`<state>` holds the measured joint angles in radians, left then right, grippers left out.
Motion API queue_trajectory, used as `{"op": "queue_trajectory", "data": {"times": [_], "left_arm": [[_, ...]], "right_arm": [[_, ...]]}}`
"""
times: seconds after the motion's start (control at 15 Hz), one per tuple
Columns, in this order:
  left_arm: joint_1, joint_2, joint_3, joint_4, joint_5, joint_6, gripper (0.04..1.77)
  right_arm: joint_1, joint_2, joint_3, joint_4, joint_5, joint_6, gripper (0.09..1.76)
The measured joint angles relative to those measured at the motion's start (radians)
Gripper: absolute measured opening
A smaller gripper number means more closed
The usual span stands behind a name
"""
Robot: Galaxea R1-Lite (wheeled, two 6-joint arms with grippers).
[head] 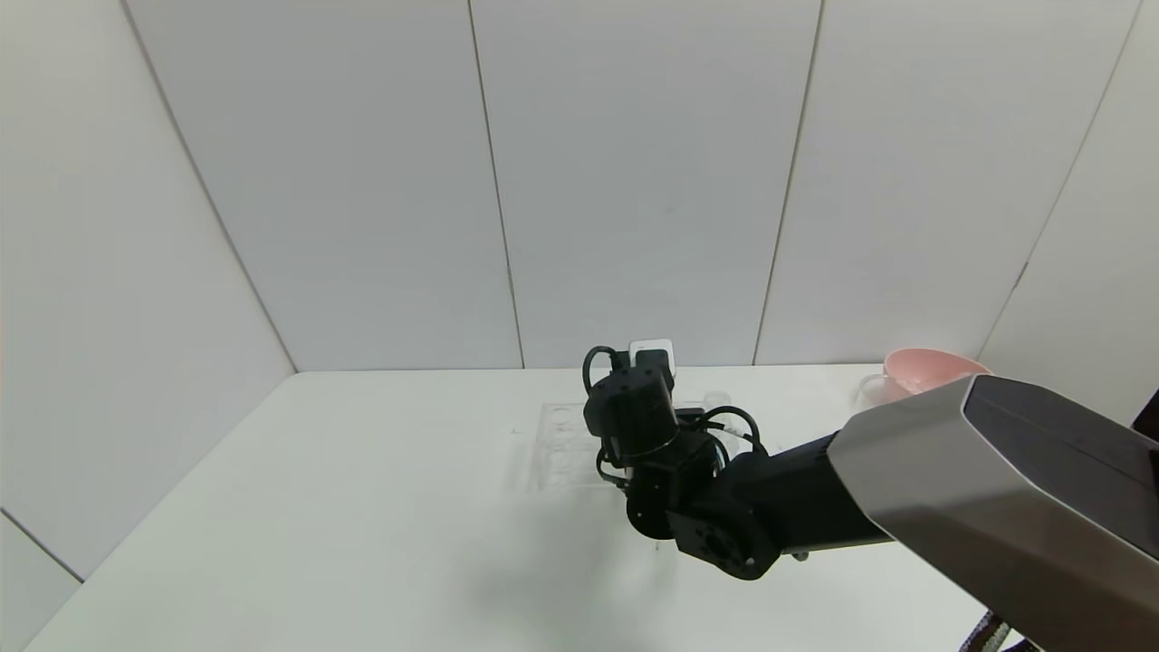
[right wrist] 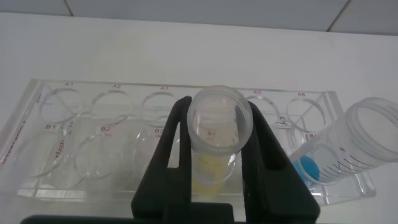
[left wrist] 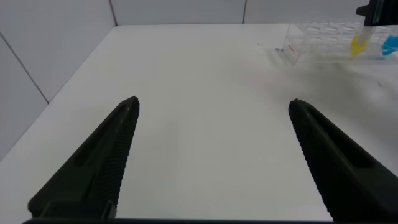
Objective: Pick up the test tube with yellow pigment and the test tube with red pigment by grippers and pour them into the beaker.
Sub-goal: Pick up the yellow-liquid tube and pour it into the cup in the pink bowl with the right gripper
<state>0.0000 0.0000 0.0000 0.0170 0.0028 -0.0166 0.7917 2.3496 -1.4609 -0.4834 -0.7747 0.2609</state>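
Observation:
My right gripper (right wrist: 217,107) is shut on the test tube with yellow pigment (right wrist: 214,137), which stands in hole B4 of the clear tube rack (right wrist: 93,124). In the head view the right arm's wrist (head: 634,417) covers the rack's right part and hides the tube. The left wrist view shows the yellow tube (left wrist: 359,45) far off in the rack (left wrist: 317,37). The test tube with red pigment is out of view. The beaker (head: 871,389) shows as a clear cup beside the pink bowl. My left gripper (left wrist: 212,104) is open and empty over bare table, outside the head view.
A tube with blue liquid (right wrist: 342,149) leans in the rack just beside the held tube, and also shows in the left wrist view (left wrist: 390,45). The pink bowl (head: 928,369) stands at the back right by the wall. White walls close the table's back and left.

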Motion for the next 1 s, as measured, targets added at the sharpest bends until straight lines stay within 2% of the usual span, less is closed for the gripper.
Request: {"op": "queue_trajectory", "data": {"times": [0.53, 1.0], "left_arm": [[0.000, 0.000, 0.000, 0.000, 0.000, 0.000, 1.72], [0.000, 0.000, 0.000, 0.000, 0.000, 0.000, 1.72]], "right_arm": [[-0.001, -0.015, -0.001, 0.000, 0.000, -0.033, 0.52], [-0.003, -0.140, -0.006, 0.001, 0.030, -0.128, 0.52]]}}
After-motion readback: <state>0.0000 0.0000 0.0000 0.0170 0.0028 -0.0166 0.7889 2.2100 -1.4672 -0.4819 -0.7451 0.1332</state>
